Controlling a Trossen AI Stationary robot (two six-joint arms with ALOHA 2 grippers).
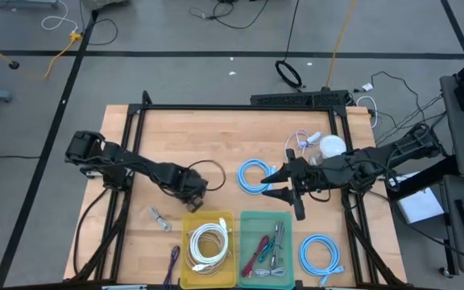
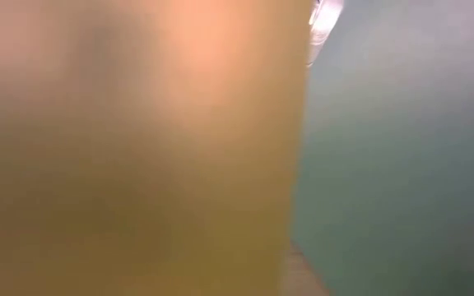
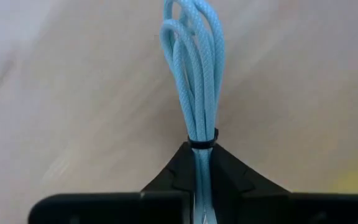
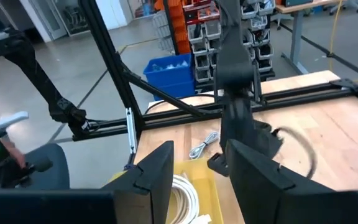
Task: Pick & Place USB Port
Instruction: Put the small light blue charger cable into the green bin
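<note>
left pincer (image 3: 202,186) | clamped on light-blue cable coil (image 3: 194,68) | right pincer (image 4: 197,171) | parted, empty

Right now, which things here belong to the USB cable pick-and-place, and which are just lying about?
Job:
- light-blue cable bundle, clamped in the left tool
- right tool, open beside a blue coil
- yellow bin, green bin

Lying about:
- white round object
- power strip
- small metal piece
</note>
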